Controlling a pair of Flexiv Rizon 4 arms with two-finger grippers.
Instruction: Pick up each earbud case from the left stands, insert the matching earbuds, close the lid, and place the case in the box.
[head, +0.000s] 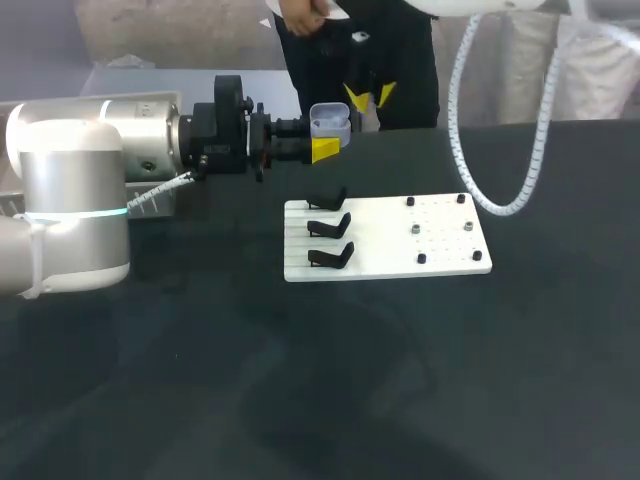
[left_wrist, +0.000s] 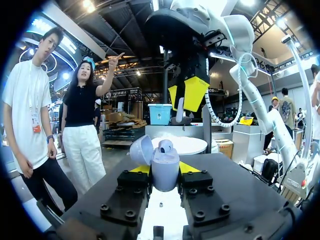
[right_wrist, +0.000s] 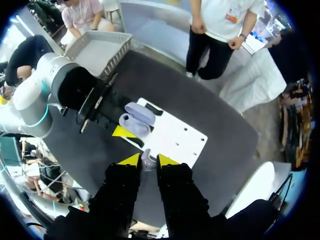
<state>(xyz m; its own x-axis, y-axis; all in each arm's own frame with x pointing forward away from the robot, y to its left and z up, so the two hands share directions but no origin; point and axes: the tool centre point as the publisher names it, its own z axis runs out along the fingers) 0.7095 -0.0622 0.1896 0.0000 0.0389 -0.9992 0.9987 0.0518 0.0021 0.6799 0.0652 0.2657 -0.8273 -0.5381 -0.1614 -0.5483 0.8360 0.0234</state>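
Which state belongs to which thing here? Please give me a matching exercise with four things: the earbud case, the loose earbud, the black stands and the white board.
Things
1. earbud case
2. loose earbud
3. black stands
4. white board

States
A. lying flat on the table
B. lid open, gripped in the jaws of the left arm
C. pinched in the jaws of the right arm
D. all three empty, on the board

Pairs: 1-B, 2-C, 3-D, 4-A
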